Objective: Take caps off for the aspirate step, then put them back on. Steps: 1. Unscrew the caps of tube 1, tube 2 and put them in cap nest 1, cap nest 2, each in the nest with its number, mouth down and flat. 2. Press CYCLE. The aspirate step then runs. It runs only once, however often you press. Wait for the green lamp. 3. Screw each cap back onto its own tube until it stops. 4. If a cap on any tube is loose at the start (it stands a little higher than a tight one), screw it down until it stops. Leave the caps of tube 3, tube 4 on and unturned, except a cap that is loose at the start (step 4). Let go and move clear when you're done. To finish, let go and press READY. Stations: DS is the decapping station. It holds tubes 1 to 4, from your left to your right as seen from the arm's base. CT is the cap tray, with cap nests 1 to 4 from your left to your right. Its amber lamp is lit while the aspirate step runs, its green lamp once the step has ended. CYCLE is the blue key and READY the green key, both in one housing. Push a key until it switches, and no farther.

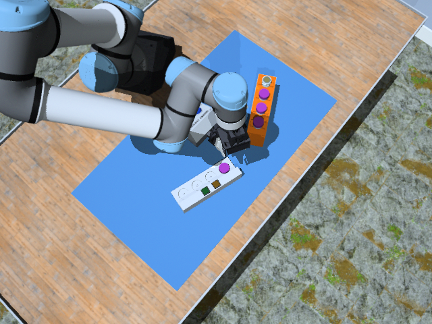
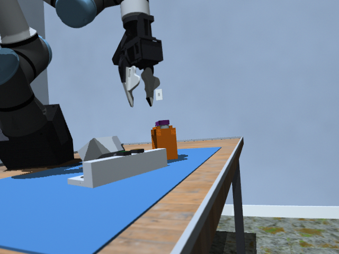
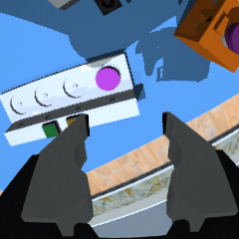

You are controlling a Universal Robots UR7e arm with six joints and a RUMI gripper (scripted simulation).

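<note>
My gripper (image 2: 141, 105) (image 3: 125, 115) is partly open and empty, high above the cap tray (image 1: 181, 202) (image 3: 131, 111). A purple cap (image 1: 224, 167) (image 3: 108, 79) lies in nest 1; nests 2 to 4 show empty. In the orange decapping station (image 1: 257, 138) (image 2: 167, 144) (image 3: 214, 54), tube 1 (image 1: 266, 80) is uncapped. Purple caps sit on tube 2 (image 1: 264, 94), tube 3 (image 1: 261, 108) and tube 4 (image 1: 258, 121). In the exterior view the tube 4 cap (image 2: 163, 122) looks a little higher than the one behind. Amber lamp (image 1: 216, 183) and green lamp (image 1: 204, 190) look unlit.
The grey key housing (image 1: 199, 133) (image 2: 108, 144) stands between the arm's base and the tray. Its blue key (image 1: 199, 110) shows; the green key is hidden by the arm. The orange station rises well above the tray, close beside the gripper in the top view.
</note>
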